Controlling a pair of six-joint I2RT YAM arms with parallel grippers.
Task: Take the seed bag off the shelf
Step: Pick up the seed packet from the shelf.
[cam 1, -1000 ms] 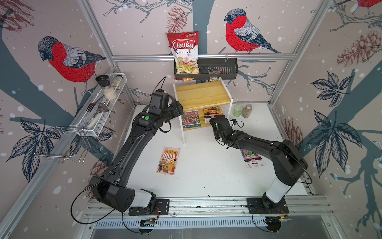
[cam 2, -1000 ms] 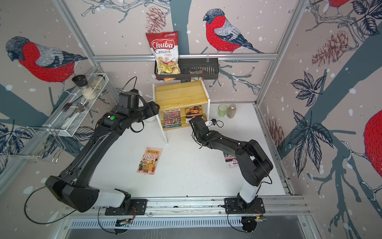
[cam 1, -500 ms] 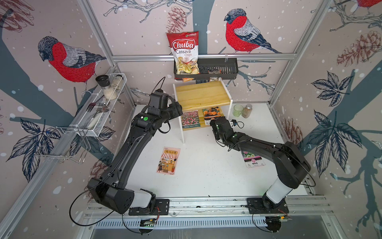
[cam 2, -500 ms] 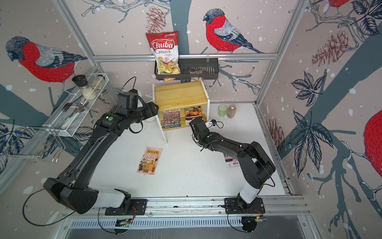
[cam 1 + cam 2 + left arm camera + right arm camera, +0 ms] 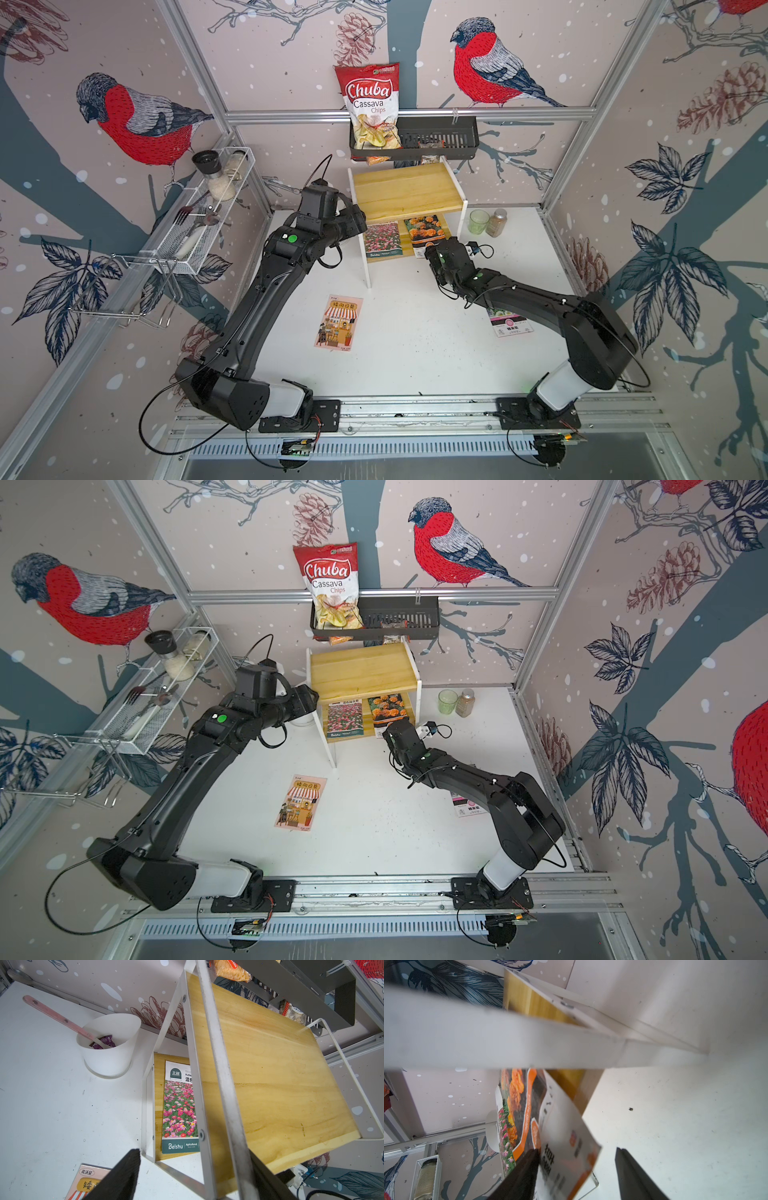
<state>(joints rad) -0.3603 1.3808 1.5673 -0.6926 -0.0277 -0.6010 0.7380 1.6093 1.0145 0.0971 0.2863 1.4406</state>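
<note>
**Right gripper at the orange bag, jaws not closed**

The shelf [image 5: 405, 189] stands at the middle of the back edge of the desk [image 5: 415, 357]; on its lower board two seed bags lie flat, side by side; the pink bag [image 5: 382, 239] is on the left half and the orange bag [image 5: 426, 228] on the right half; the front end of the orange bag sticks out past the front edge of that board.

The right gripper [image 5: 577, 1150] is low over the desk, just in front of the right front leg of the shelf, and points into the lower tier; in the right wrist view its jaws are apart, with the corner of the orange bag that sticks out between them; one finger [image 5: 527, 1167] is on the printed side of the bag, the other is on the desk side and apart from the bag, with bare desk in the gap; so the bag is not clamped.

The left gripper [image 5: 193, 1152] is at the left side of the shelf; in the left wrist view its jaws are wide apart with the white side frame between them; if a finger touches the frame I cannot tell.

A white cup [image 5: 110, 1047] with a pink spoon [image 5: 56, 1014] stands at the back edge, just left of the shelf; a green glass [image 5: 478, 220] and a jar [image 5: 496, 222] stand just beside each other, right of the shelf; a card [image 5: 338, 322] lies flat left of the desk's middle; a packet [image 5: 509, 324] lies toward the right edge, partly under the right arm; on the back wall above the shelf hangs a black basket [image 5: 436, 137] with a chips bag [image 5: 372, 104] in it.
</note>
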